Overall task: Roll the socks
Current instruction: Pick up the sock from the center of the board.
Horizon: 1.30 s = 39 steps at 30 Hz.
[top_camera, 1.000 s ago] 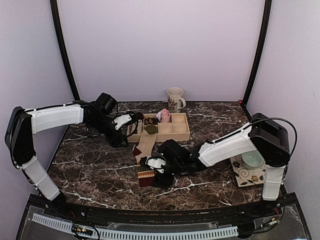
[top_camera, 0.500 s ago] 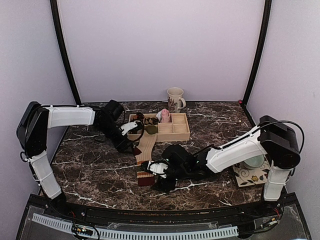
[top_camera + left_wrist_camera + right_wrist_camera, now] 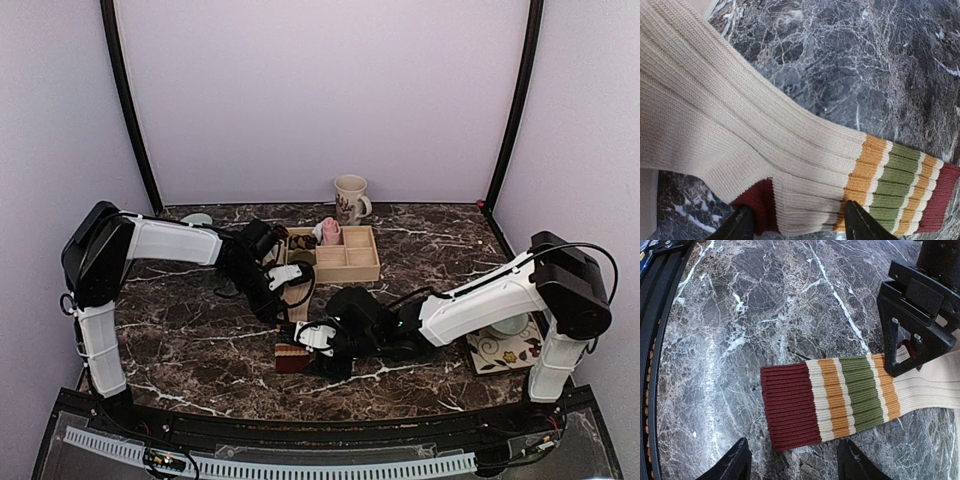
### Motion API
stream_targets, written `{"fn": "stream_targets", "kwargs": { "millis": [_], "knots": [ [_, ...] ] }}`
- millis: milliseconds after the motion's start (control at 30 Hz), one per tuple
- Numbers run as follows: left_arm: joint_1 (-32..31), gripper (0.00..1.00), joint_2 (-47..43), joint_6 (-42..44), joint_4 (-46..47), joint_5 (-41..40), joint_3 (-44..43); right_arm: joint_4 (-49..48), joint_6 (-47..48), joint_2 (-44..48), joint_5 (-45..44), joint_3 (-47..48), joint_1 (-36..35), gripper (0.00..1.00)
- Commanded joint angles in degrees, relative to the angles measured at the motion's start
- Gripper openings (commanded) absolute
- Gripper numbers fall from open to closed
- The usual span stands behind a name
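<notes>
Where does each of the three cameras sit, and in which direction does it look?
Top external: above and behind the bases, facing down over the marble table; the left arm and right arm show.
Left wrist: on the left arm, facing down at the tan sock; the open left fingers show at the bottom.
Right wrist: on the right arm, facing down at the striped cuff; the right fingers at the bottom, the left fingers upper right.
Shared: both wrist views show the striped cuff.
</notes>
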State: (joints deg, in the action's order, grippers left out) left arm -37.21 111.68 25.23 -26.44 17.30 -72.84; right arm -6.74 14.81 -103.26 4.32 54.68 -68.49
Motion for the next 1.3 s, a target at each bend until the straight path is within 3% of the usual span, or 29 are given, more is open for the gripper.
{"fn": "stream_targets", "kwargs": {
  "millis": [0,167,533,800,1067,1267],
  "knots": [
    [-0.3,0.64,2.0,1.8,-0.1,-3.3,0.2,-3.0,2.7,-1.3,1.4,-0.5,-0.3,0.59],
    [-0.3,0.64,2.3,2.6,-0.3,-4.3,-0.2,-3.1,5.2,-4.8,2.4,2.1,-0.1,0.58],
    [-0.3,0.64,2.2,3.7,-1.3,-5.9,-0.1,-3.6,6.7,-9.9,5.2,4.9,0.3,0.47],
    [-0.2,0.65,1.1,5.7,-2.1,-6.2,0.0,-4.4,4.2,-11.1,7.3,2.5,2.8,0.31],
    [-0.2,0.66,1.0,6.8,-2.0,-7.9,0.2,-4.0,2.2,-11.6,10.8,1.2,3.6,0.30],
    [1.3,0.70,-1.5,4.6,-1.9,-7.8,0.2,-3.9,-1.6,-12.8,14.2,2.8,3.7,0.06]
  ]
}}
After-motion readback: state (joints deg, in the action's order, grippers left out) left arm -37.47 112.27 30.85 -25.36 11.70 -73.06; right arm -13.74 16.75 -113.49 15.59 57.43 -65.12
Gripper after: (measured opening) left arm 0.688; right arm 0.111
